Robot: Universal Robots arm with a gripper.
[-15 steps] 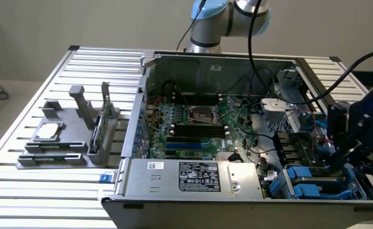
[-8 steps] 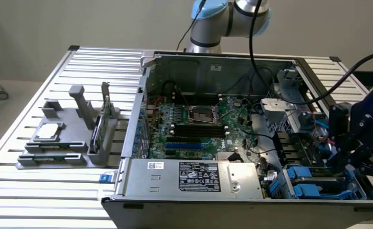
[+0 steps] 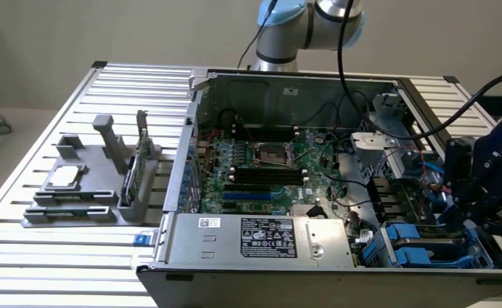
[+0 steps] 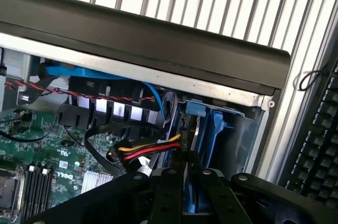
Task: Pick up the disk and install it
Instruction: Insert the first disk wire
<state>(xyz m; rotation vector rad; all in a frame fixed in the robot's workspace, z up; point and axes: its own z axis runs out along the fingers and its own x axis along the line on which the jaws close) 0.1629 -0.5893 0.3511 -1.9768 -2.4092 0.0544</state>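
Exterior view: gripper (image 3: 472, 215) low over the drive bay at the open computer case's (image 3: 285, 83) right-hand corner, beside blue carriers (image 3: 422, 247); motherboard (image 3: 260, 167) and power supply (image 3: 260, 237) nearby. Wrist view: the disk (image 4: 196, 145), blue-framed and on edge, stands in the bay (image 4: 248, 129) between the fingers (image 4: 169, 187); coloured cables (image 4: 148, 152) crowd alongside. The grip is closed.

Disk (image 4: 207, 129) in a bright blue carrier, standing on edge, seated in the drive bay at the corner of the open case. Seen from the wrist as blue plastic rails either side of a thin grey edge, between bay walls. In the exterior view, blue carrier (image 3: 422, 247) low at that view's right, near the case's front corner; label hidden.
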